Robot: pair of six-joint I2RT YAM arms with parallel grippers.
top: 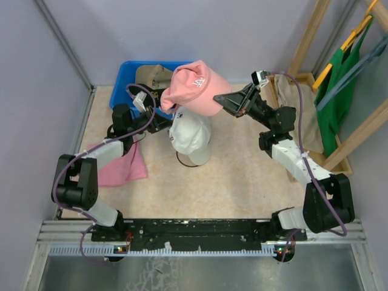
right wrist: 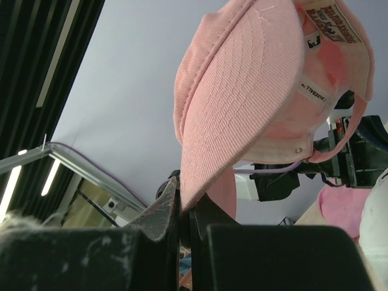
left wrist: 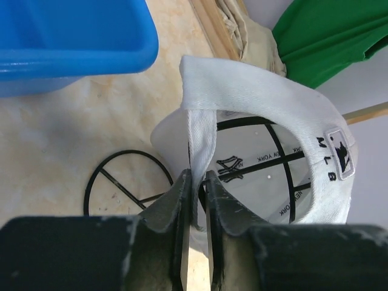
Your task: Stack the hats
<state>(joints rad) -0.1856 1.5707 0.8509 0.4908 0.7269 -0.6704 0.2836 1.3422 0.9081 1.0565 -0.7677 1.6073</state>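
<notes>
Two hats are counted: one pink hat (top: 197, 88) and one white hat (top: 191, 139). One blue bin (top: 124, 82), one pink cloth (top: 121, 168) and one wire stand (left wrist: 124, 182) are seen on the bench (top: 242, 176). Two tools are counted: the left tool (left wrist: 197, 176) and the right tool (right wrist: 183, 197).

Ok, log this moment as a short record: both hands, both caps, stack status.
left hand: shut on white cap, pinching its edge
right hand: shut on pink cap, gripping its brim
pink cap: in the air above the white cap
white cap: over a black wire frame
stack status: pink not yet on white
</notes>
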